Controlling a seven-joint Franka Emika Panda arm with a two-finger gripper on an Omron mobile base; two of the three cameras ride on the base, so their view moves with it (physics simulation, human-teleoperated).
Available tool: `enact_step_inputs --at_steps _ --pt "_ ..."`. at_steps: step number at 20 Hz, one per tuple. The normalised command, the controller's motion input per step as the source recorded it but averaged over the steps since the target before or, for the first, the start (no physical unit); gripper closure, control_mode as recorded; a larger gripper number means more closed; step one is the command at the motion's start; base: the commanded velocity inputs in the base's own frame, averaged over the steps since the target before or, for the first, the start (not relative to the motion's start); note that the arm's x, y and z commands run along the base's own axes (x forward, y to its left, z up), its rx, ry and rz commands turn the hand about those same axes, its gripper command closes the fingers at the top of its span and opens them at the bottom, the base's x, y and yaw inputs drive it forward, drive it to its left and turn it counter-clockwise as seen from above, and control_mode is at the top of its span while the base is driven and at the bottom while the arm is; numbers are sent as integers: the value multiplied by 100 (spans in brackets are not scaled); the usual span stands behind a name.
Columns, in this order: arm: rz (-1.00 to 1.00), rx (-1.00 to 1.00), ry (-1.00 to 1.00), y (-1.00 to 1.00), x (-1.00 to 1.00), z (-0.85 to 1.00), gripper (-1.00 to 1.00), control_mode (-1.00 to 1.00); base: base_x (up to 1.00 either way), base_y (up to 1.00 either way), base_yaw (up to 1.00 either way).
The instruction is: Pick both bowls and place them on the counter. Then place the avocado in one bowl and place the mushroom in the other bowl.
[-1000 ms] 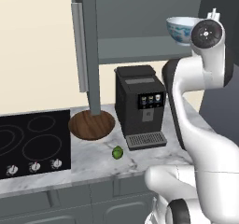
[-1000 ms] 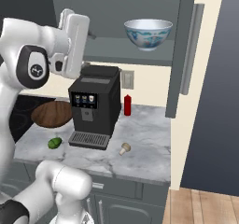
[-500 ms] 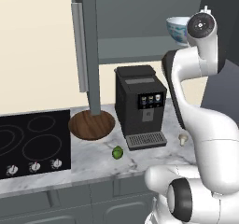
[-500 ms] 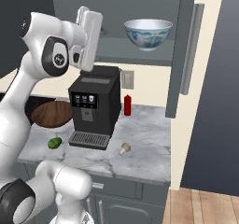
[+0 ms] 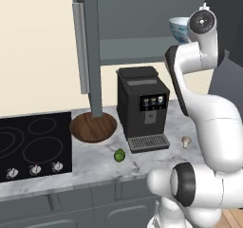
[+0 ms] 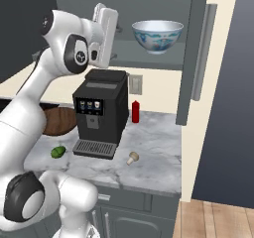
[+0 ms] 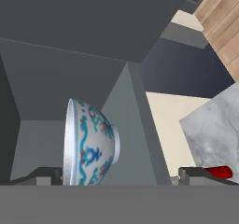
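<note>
The white bowl with blue pattern [image 6: 157,35] stands on the shelf of the open upper cabinet. My gripper [image 6: 115,31] hangs level with it, a little to its left, open and empty. In the hand view the white bowl [image 7: 91,143] lies ahead, nearer one of the wide-spread fingertips [image 7: 44,174], apart from both. The dark brown wooden bowl [image 5: 93,126] rests on the marble counter [image 5: 95,160] left of the coffee machine. The green avocado [image 5: 119,155] lies in front of the machine. The beige mushroom [image 5: 186,140] sits to its right.
A black coffee machine [image 5: 144,109] stands mid-counter with a red bottle [image 6: 135,112] to its right. The black cooktop [image 5: 28,146] is at the left. Open grey cabinet doors [image 6: 196,53] hang on both sides of the shelf.
The arm has swung the hand to the right along the shelf, closer to the white bowl. The jaws stayed wide. Nothing on the counter has moved.
</note>
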Motion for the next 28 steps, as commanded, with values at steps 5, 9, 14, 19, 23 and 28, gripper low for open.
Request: enact_step_inputs --at_steps 5,9,14,19,23,28 --pt "0 -3 2 -11 51 0 -100 -100 0 0 0" --pt "0 0 0 -9 55 -1 -100 -100 0 0 0" --pt "0 -2 4 -10 49 -8 -100 -100 0 0 0" --pt "0 -1 1 -12 51 -3 -100 -100 0 0 0" --pt "0 0 1 -10 53 -3 -100 -100 0 0 0" --pt "0 -1 3 -13 53 -3 -100 -100 0 0 0"
